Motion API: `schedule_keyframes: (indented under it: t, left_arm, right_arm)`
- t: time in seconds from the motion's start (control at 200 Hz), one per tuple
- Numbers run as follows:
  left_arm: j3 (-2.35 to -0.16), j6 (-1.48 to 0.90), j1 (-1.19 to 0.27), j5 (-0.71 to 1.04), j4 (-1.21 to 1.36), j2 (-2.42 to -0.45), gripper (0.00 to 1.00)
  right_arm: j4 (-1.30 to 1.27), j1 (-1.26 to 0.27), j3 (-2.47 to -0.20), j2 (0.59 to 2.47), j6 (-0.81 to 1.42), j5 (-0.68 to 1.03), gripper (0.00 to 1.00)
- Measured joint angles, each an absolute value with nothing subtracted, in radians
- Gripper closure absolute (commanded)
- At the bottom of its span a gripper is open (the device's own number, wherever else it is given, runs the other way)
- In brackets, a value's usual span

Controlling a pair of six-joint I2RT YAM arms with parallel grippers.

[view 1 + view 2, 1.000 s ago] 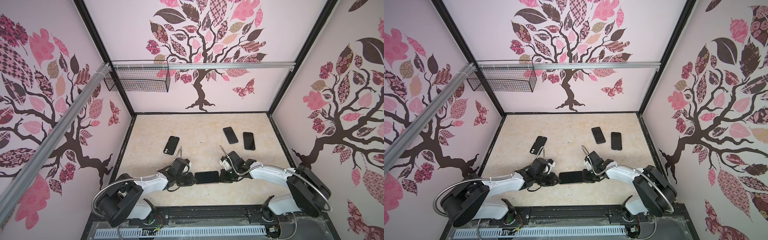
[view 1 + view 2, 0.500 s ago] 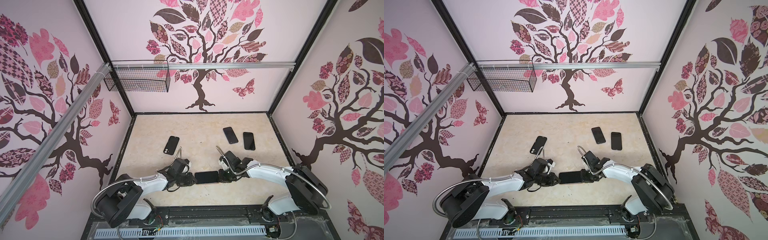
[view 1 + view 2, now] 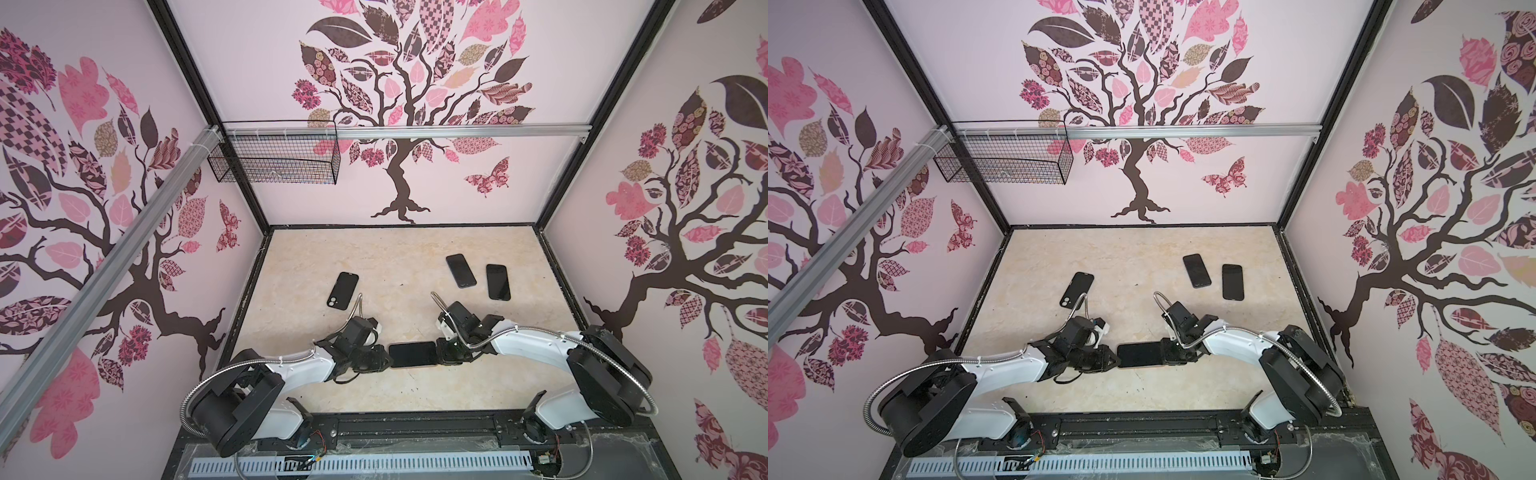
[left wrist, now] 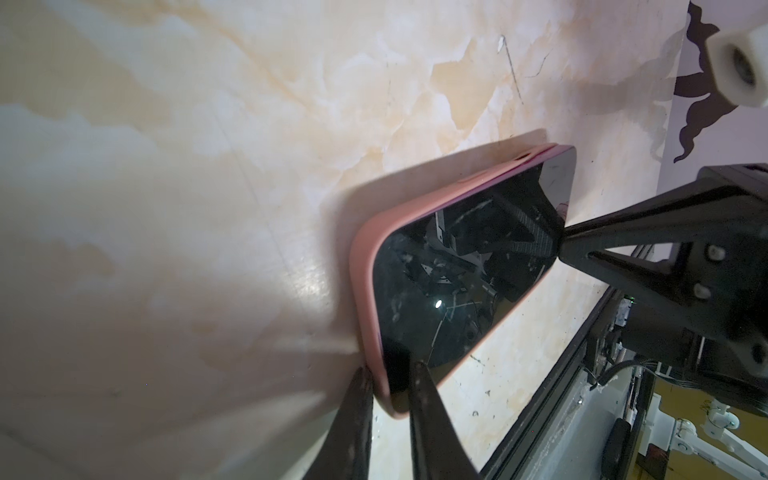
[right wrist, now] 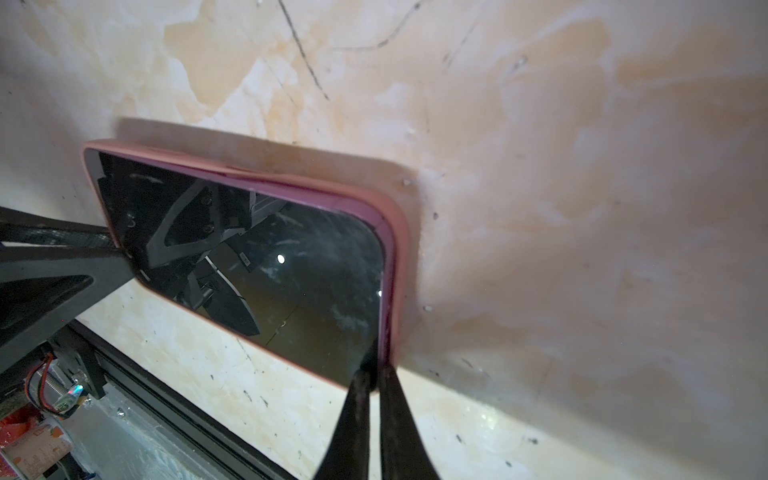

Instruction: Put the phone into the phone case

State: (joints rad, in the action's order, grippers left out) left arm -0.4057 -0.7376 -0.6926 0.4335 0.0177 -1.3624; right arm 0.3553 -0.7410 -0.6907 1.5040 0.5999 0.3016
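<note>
The phone (image 3: 412, 354) is seen lying screen-up in the pink phone case (image 4: 365, 291), between the two grippers.

The cased phone is laid flat near the front of the table (image 3: 415, 395), long side across both top views, and each short end is met by one gripper. At one end, a corner of the phone case is pinched by the left gripper (image 4: 390, 370): its jaws are set narrowly apart, with one finger placed against the case's outer side and the other on the glass. At the opposite end, the right gripper (image 5: 372, 372) is slightly open, with the case's edge pinched between its fingers. One finger is on the glass and the other outside the rim, where a darker magenta strip is shown between glass and case. Farther back, a black case (image 3: 343, 291) and two dark phones (image 3: 460, 271) are seen lying well apart from both grippers.
</note>
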Motion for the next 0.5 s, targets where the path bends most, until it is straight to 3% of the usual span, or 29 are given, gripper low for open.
schedule_keyframes:
  t: [0.5]
  left_arm:
    - [-0.401,-0.737,-0.715,0.362,-0.046,-1.300,0.71]
  right_arm:
    - [0.414,-0.824,-0.734,1.486,0.511,0.132,0.73]
